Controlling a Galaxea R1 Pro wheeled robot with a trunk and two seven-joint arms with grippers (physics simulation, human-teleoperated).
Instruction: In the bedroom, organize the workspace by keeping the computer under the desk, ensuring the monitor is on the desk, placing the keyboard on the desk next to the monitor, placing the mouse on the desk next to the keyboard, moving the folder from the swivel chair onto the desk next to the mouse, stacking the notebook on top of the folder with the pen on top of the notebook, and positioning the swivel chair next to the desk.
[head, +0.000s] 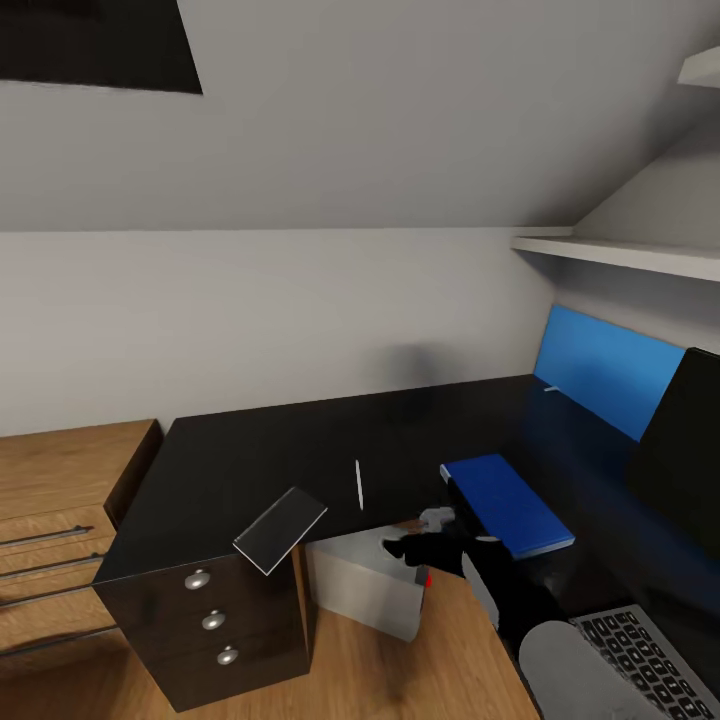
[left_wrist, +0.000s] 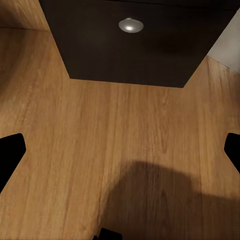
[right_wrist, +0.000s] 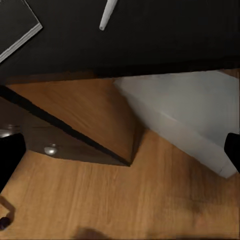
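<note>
A flat bright blue folder is seen lying on the long black L-shaped desk, with a short white pen well apart from it and a thin grey notebook overhanging the front edge. A boxy white computer tower is placed under the desk. The right gripper is held released just before the desk edge; the left gripper is spread open above the wood floor.
</note>
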